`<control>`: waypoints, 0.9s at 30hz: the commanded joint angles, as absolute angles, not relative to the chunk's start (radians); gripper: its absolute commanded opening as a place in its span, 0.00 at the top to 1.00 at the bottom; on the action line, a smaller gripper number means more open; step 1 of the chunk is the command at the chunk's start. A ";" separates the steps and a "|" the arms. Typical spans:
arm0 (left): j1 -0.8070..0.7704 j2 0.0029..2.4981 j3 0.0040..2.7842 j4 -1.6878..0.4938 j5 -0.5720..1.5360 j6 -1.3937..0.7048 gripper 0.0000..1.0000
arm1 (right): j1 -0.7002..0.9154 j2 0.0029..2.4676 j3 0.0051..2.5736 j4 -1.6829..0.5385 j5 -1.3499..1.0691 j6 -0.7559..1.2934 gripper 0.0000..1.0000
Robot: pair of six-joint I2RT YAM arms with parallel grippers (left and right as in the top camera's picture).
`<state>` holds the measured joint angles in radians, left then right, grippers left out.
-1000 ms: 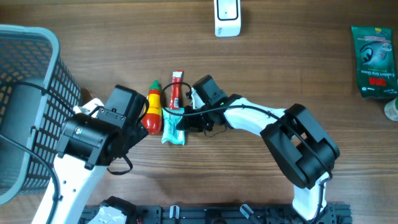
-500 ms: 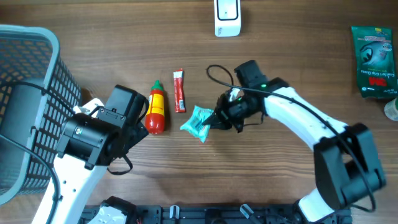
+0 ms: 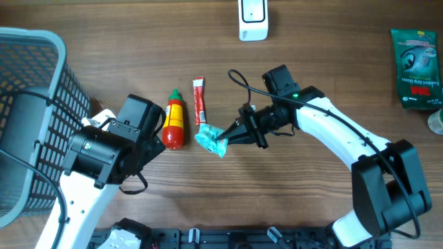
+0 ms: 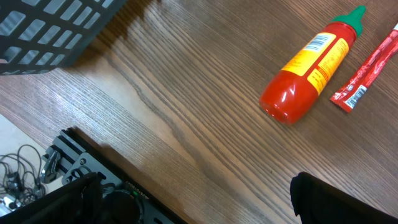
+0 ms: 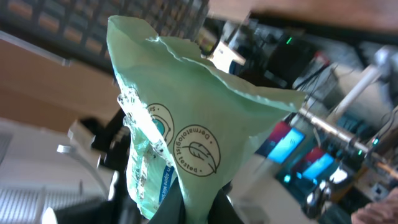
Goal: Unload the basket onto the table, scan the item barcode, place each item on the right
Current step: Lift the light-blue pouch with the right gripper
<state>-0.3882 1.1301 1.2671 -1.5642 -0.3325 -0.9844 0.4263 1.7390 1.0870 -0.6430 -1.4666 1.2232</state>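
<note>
Right gripper (image 3: 228, 137) is clamped on the green packet (image 3: 209, 140), holding it over the table (image 3: 311, 62) just beside the red sachet (image 3: 200, 101). Left gripper (image 3: 151, 131) gapes wide by the sauce bottle (image 3: 173, 121).

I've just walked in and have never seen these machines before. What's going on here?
Two robot arms are working at a wooden table. The right hand is pinching a small mint-green packet and holds it off the table. The left hand is open and empty, hovering beside a red sauce bottle and a thin red sachet, both lying on the table. A white device, probably the barcode scanner, sits at the far edge. The packet is not near it yet.
</note>
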 commanded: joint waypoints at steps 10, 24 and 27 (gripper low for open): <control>-0.393 1.120 1.270 -1.564 -0.353 -0.976 0.00 | 0.387 1.721 1.087 -0.655 -1.609 1.508 0.92; -0.393 1.120 1.270 -1.564 -0.353 -0.976 0.00 | 0.228 1.723 1.088 -0.636 -1.505 2.069 0.95; -0.393 1.120 1.270 -1.564 -0.353 -0.976 0.00 | 0.151 1.729 1.088 -0.788 -1.400 2.068 0.95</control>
<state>-0.3882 1.1305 1.2671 -1.5642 -0.3325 -0.9844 0.2150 1.7390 1.0874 -0.7006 -1.4948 2.0445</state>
